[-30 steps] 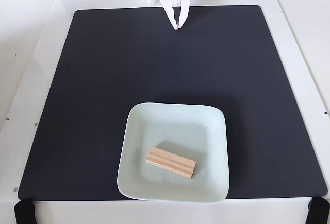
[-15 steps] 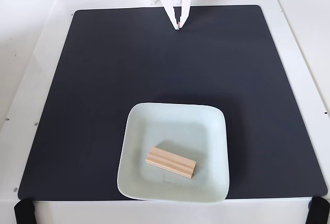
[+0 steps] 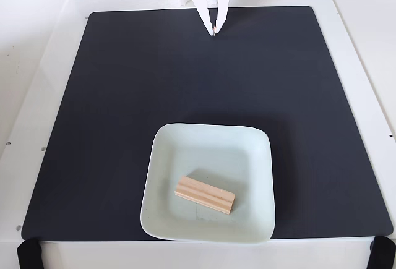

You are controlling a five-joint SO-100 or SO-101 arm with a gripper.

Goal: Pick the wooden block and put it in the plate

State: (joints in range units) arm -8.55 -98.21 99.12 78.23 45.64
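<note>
The wooden block (image 3: 205,195) lay flat inside the plate (image 3: 162,157), toward its near edge; the plate sat on the black mat (image 3: 124,96); the gripper (image 3: 214,32) hung well apart at the mat's far edge, jaws together.

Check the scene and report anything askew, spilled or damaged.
Nothing stands out. The block lies flat inside the plate, slightly angled to its edges but fully within the rim. The plate sits whole on the black mat. The gripper is shut and empty at the mat's far edge.
</note>
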